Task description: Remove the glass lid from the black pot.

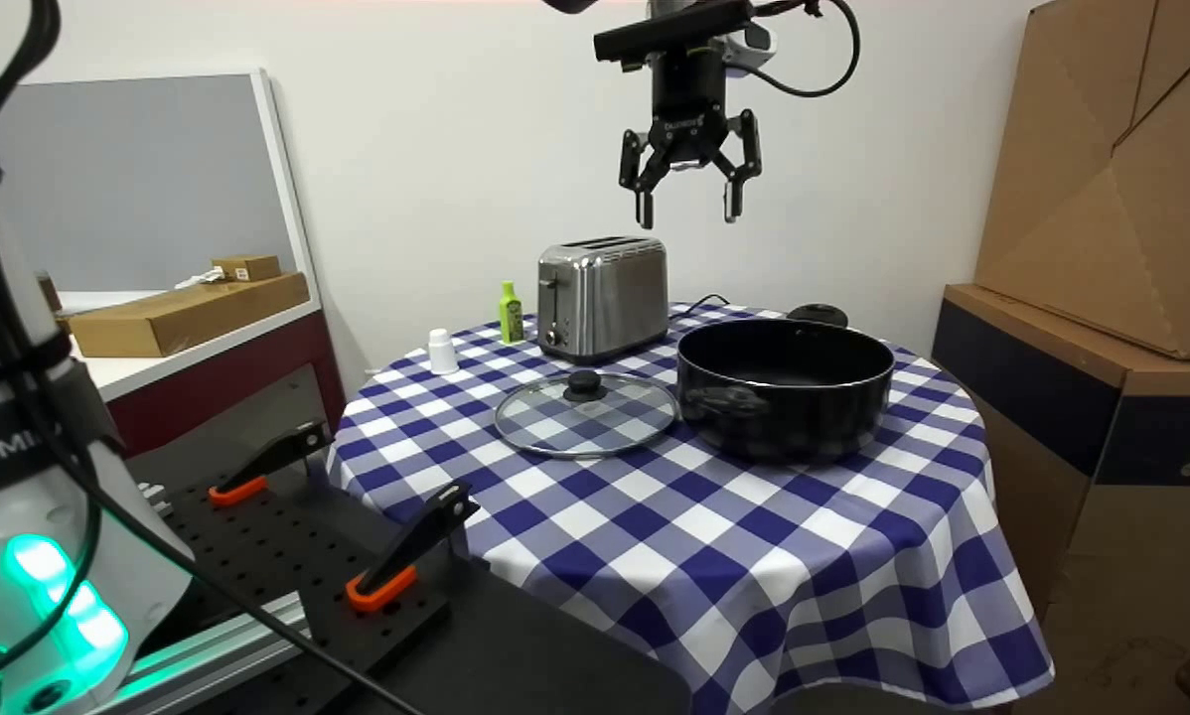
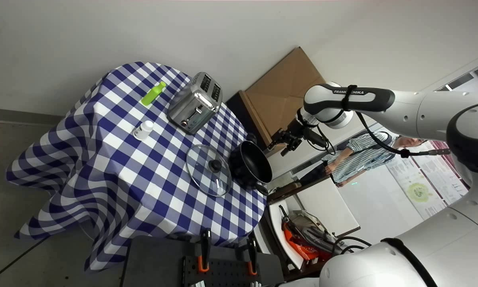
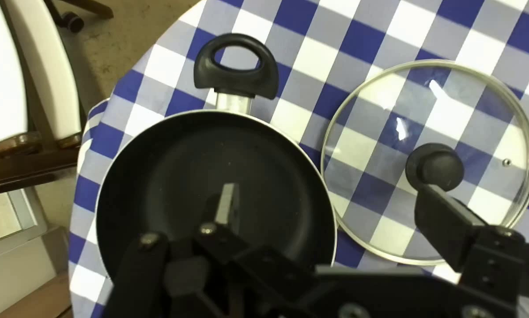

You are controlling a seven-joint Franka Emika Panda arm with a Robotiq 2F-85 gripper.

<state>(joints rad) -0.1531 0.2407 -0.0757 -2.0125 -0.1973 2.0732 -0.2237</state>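
Observation:
The glass lid (image 1: 545,422) lies flat on the checked tablecloth, black knob up, right beside the black pot (image 1: 784,422). The pot is uncovered and its dark inside looks bare. Both also show in an exterior view, the lid (image 2: 201,171) and the pot (image 2: 259,159). In the wrist view the lid's rim (image 3: 379,132) meets the outline of the pot (image 3: 171,154); I cannot tell if they touch. My gripper (image 1: 689,211) is open and empty, high above the table. In the wrist view its fingers (image 3: 330,190) appear over the pot and near the knob.
A silver toaster (image 1: 605,298) stands behind the lid. A green bottle (image 1: 511,316) and a small white bottle (image 1: 442,353) stand to the left of it. Large cardboard boxes (image 1: 1102,179) rise beside the table. A person (image 2: 362,147) is in the background.

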